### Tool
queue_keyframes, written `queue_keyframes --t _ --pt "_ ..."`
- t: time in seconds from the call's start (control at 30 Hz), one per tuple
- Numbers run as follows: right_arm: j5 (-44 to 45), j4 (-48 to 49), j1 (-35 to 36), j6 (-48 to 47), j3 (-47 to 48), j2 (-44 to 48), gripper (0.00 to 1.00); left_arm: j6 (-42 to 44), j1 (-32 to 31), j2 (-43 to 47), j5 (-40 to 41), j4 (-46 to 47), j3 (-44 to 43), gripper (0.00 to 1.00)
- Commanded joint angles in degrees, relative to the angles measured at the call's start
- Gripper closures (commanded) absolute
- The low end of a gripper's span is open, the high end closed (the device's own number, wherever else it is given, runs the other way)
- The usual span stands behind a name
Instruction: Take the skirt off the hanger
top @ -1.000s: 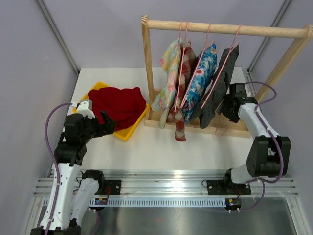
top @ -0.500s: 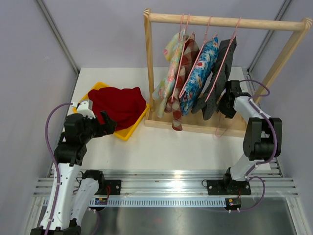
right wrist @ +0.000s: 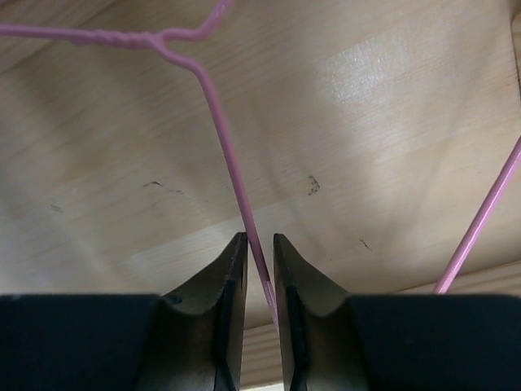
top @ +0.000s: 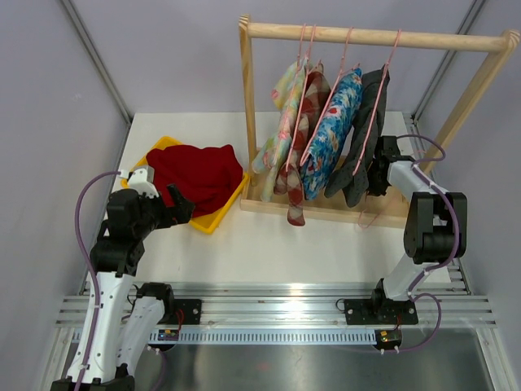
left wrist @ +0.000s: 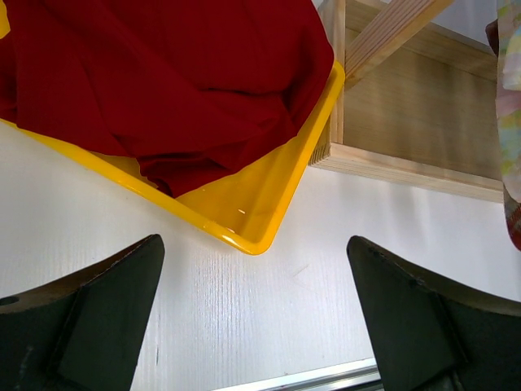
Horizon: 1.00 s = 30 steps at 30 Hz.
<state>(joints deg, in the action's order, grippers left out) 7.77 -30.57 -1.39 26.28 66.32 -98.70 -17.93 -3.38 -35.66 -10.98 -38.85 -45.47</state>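
Pink hanger wire (right wrist: 225,155) is pinched in the right gripper's (right wrist: 259,244) almost shut jaws, low against the wooden rack base (right wrist: 366,122); the dark grey skirt (top: 364,134) hangs rightmost on the rail (top: 326,34). The left gripper's (left wrist: 254,244) jaws gape empty by the yellow tray (left wrist: 273,199). Next, likely: lift the empty hanger away

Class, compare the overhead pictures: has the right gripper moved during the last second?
Yes. The right gripper, pinching the pink hanger wire, has shifted slightly left and farther from the near aluminium rail.
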Motion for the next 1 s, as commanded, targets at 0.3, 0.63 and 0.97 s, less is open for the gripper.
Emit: queue_keyframes --t 0.3,0.63,0.97 --pt "-2.2 -0.1 -0.7 -0.4 0.4 2.3 1.0 0.8 -0.1 0.9 -1.6 3.1 0.0 0.01" --pt "5.8 -7.6 -0.7 1.8 1.4 27.7 1.0 0.8 -0.1 1.3 -1.3 3.1 0.0 0.01" --pt "12.6 -10.0 -2.8 4.3 5.7 29.2 1.0 0.8 -0.1 1.4 -1.2 3.1 0.0 0.01"
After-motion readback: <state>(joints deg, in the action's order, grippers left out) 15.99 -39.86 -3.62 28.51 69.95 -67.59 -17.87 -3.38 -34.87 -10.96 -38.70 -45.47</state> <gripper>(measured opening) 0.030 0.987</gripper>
